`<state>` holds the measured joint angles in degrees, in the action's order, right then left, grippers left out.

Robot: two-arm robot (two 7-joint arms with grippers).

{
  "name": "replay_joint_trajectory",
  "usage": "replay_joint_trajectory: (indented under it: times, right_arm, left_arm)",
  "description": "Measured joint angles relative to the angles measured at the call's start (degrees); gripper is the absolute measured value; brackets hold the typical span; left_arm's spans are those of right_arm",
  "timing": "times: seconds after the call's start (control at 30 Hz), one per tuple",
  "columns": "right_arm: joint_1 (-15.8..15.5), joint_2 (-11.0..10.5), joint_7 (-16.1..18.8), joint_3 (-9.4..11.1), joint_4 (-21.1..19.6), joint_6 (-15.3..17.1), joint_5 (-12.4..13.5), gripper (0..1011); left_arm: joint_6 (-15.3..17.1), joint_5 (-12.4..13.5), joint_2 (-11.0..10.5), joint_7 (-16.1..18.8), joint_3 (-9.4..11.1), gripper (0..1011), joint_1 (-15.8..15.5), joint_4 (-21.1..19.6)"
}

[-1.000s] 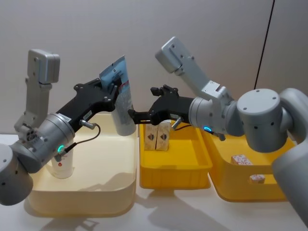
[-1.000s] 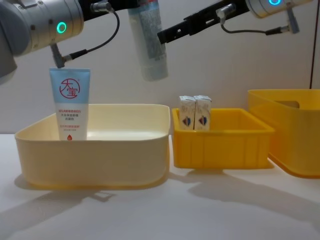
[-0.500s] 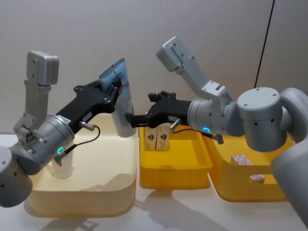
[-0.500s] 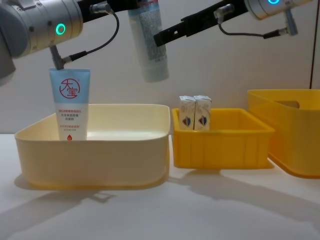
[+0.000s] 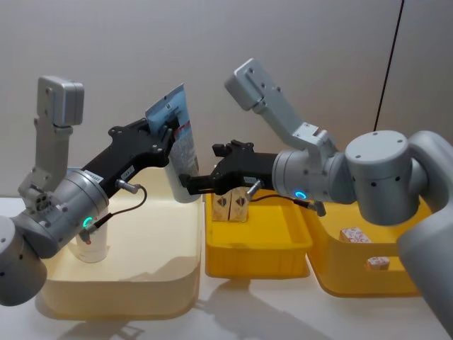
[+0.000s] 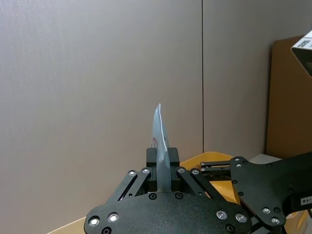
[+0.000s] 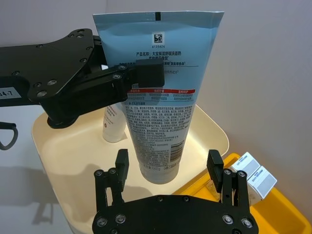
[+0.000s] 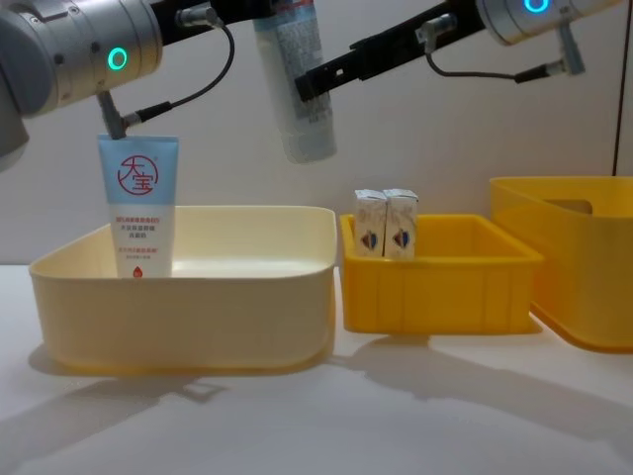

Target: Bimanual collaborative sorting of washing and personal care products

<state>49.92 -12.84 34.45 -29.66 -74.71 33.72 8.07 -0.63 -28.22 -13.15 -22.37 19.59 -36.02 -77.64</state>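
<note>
A tall pale blue-grey printed tube (image 5: 181, 152) hangs cap down above the cream bin (image 5: 120, 283), with my left gripper (image 5: 168, 131) shut on its flat upper end. The left wrist view shows the tube (image 6: 160, 141) edge-on between the left gripper's (image 6: 163, 168) pads. My right gripper (image 7: 168, 165) is open, one finger on each side of the tube's (image 7: 158, 97) cap end without touching it. In the cream bin (image 8: 198, 297) a light blue tube with a red round logo (image 8: 138, 208) stands upright. Two small beige cartons (image 8: 386, 225) stand in the middle yellow bin (image 8: 435, 287).
A larger yellow bin (image 5: 354, 280) at the right holds two more small cartons (image 5: 354, 234). The three bins stand side by side on the white table (image 8: 396, 416), with a wall close behind them.
My right gripper has moved left toward the hanging tube, and its open fingers now flank the tube's lower end. The left arm and the tube have stayed in place.
</note>
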Motion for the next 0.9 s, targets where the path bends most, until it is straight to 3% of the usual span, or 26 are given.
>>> replay_joint_trajectory:
  times: [0.9]
  right_arm:
    - [0.48, 1.97, -3.19, -2.98, 2.10, -1.28, -0.92, 1001]
  left_arm:
    - [0.69, -1.98, -1.11, -0.99, 1.24, 139, -0.20, -2.11]
